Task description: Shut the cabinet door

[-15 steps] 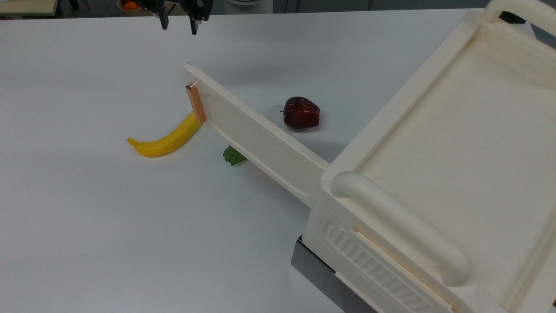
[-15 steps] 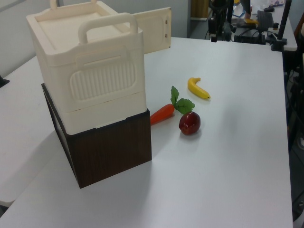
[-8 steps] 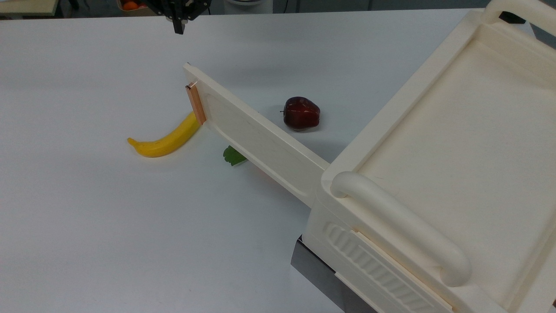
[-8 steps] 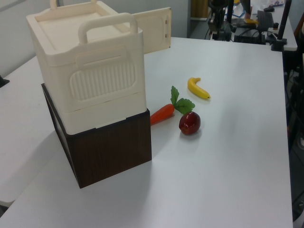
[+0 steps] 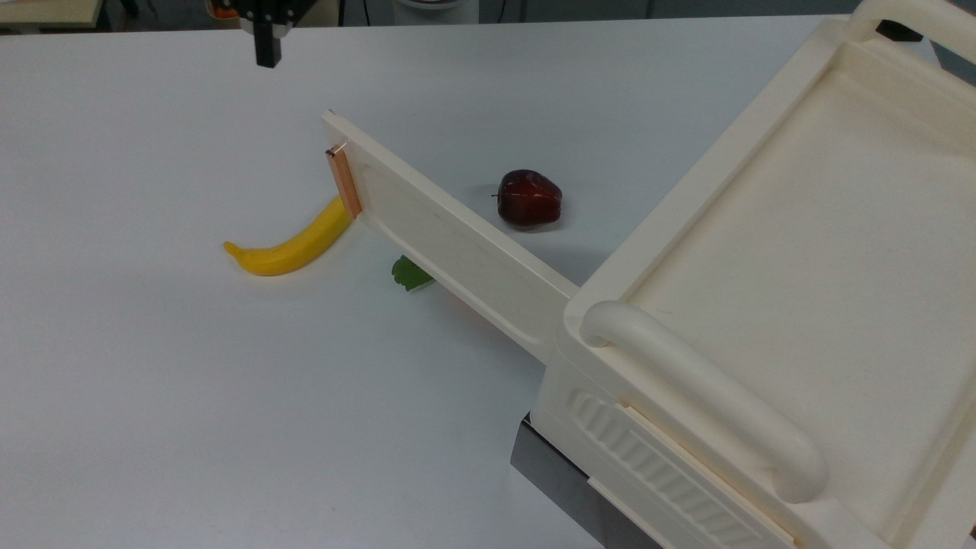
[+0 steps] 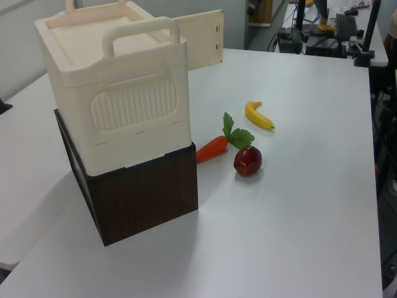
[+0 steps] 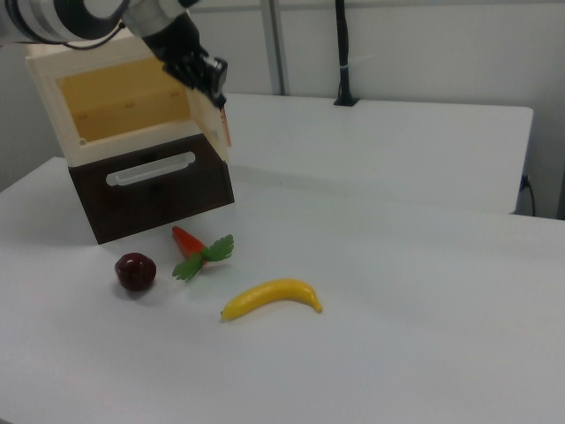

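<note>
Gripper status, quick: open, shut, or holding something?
Gripper: shut; it holds nothing visible and sits near the free edge of the open cabinet door.

A robotics lab or test room is showing itself here, not a home. A broad white table [image 5: 152,366] is serving as a bare staging surface, with more white tables [image 7: 415,132] standing behind it. Toy food is lying about as props: a plastic banana [image 5: 293,244], an apple [image 5: 529,198] and a carrot [image 6: 211,148], all well apart from the claw [image 5: 267,53], which is hanging over the table's far edge in the top view. Beyond the claw, black stands and cables [image 6: 322,43] are cluttering another bench, and a dark pole [image 7: 342,53] is rising against a plain pale wall [image 7: 441,44].
</note>
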{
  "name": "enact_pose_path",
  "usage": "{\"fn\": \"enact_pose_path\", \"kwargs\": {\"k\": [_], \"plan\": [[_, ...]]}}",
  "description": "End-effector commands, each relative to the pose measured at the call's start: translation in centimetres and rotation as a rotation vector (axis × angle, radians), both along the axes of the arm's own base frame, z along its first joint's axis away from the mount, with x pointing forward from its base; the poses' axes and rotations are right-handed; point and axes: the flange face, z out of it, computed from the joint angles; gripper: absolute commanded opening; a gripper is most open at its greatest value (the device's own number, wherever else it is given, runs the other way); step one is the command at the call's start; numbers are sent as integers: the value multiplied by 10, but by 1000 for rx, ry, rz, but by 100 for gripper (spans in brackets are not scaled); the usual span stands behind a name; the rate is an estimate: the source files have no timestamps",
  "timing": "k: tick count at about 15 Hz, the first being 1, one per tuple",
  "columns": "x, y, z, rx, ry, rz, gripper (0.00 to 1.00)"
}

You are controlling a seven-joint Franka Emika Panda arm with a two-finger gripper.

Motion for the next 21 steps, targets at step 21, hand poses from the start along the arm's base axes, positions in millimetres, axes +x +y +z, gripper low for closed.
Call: {"fn": "enact_pose_path", "kwargs": {"k": [21], "plan": [[39,119,-31,332,-176,-182,0]]}}
